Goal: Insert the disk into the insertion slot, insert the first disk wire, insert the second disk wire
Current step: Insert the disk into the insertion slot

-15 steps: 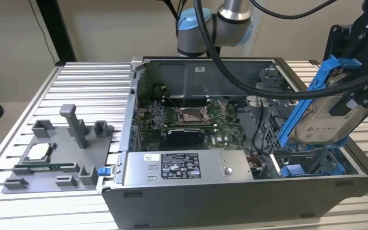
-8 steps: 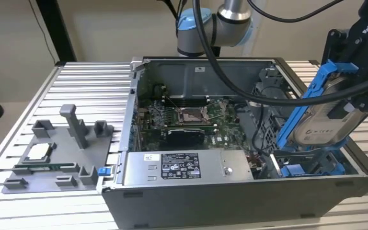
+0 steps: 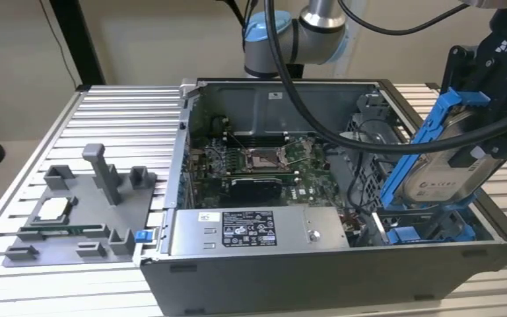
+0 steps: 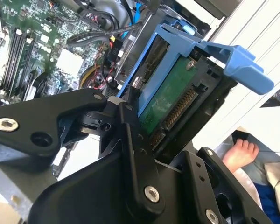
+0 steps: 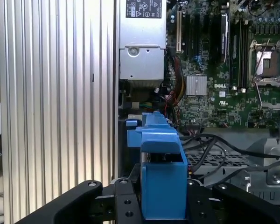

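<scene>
Black gripper (image 3: 490,142) fingers clamped on silver-grey rectangular disk (image 3: 438,173) w/ blue plastic frame, tilted, lower end over grey blue-railed insertion slot (image 3: 422,233) (PC case (image 3: 324,277), exterior view's right), prob. angled to enter rails; not seated.

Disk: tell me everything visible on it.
The disk is a flat silver-grey drive with a white label, clipped in a blue plastic frame; its green circuit board shows in the second wrist view. The gripper clamps it, tilted steeply over the open computer case, lower end near the blue-railed slot.
</scene>
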Motion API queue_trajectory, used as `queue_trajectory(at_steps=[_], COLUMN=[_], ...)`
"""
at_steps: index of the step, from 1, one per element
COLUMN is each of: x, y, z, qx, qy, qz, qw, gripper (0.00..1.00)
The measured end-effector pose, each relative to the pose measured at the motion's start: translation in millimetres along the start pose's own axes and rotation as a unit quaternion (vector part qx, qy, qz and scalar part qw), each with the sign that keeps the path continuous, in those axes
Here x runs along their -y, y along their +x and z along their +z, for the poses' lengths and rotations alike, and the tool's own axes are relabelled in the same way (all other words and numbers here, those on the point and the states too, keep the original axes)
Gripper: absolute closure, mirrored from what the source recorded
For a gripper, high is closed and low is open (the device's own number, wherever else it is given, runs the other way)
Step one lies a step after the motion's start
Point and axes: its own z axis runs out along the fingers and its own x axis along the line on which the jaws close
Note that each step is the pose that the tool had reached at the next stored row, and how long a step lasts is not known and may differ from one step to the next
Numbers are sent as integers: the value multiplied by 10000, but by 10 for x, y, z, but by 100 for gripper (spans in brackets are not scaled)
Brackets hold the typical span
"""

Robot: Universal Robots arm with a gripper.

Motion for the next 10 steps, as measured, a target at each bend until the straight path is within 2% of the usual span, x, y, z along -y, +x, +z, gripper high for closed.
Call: queue_trajectory(at_steps=[10], x=[11], y=[1], z=[14], qx=[4], qy=[1], qz=[0], qw=[10000], gripper=[100])
